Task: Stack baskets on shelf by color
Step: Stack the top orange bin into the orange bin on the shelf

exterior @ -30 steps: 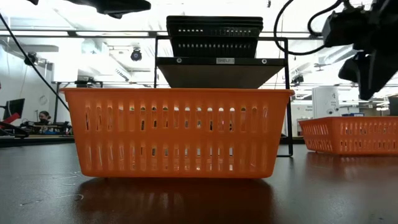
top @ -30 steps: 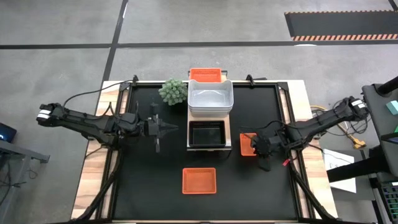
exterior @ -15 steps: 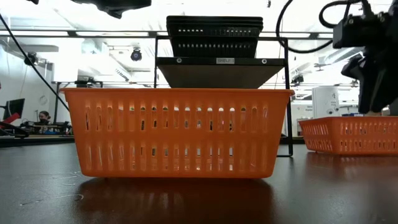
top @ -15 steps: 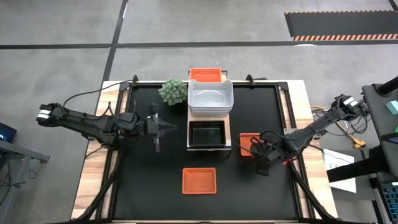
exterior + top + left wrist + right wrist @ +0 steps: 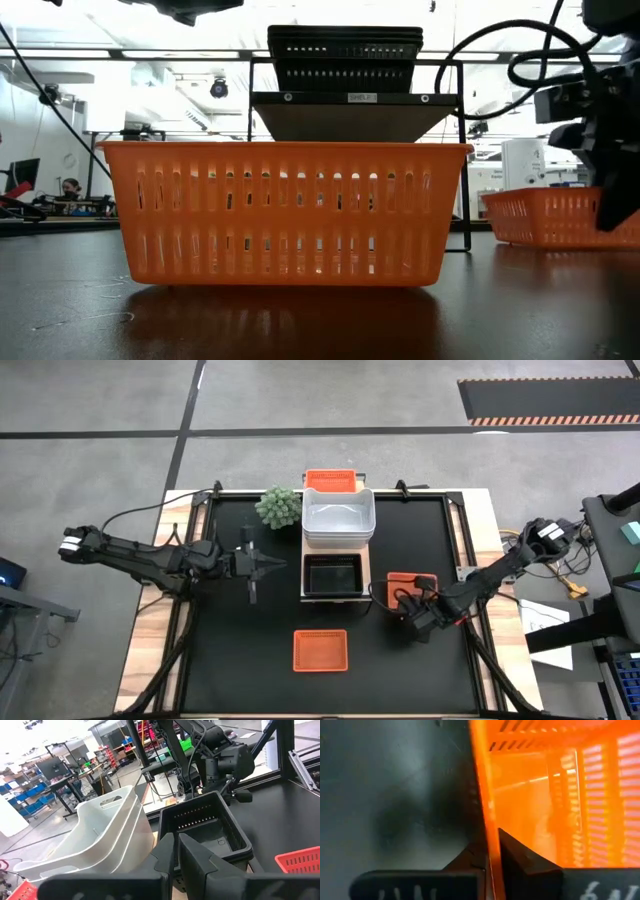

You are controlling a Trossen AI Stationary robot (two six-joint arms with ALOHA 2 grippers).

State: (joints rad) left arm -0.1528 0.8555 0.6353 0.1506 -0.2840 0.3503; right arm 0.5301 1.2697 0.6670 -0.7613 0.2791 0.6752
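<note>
The shelf (image 5: 370, 586) carries an orange basket (image 5: 330, 480) at its far end, stacked white baskets (image 5: 338, 515) in the middle and a black basket (image 5: 332, 575) at the near end. One orange basket (image 5: 320, 650) sits flat on the table near the front. Another orange basket (image 5: 412, 584) sits on the table right of the shelf, with my right gripper (image 5: 410, 608) shut on it. My left gripper (image 5: 262, 567) hovers shut and level, left of the shelf, holding nothing. My right gripper pinches the near wall (image 5: 492, 840) of the right orange basket at its rim, one finger (image 5: 525, 862) inside the basket and one finger (image 5: 470, 862) outside. The fingers come steeply from above. The basket stands flat on the table.
A small spiky green plant (image 5: 279, 507) stands left of the shelf's far end. The black mat (image 5: 230, 650) has free room left of the shelf and at the front corners. Cables run along both arms.
My right gripper has sunk and gone toward the table's near edge, tipping more steeply down, and has closed on the near wall of the right orange basket. The basket has stayed in place on the table.
</note>
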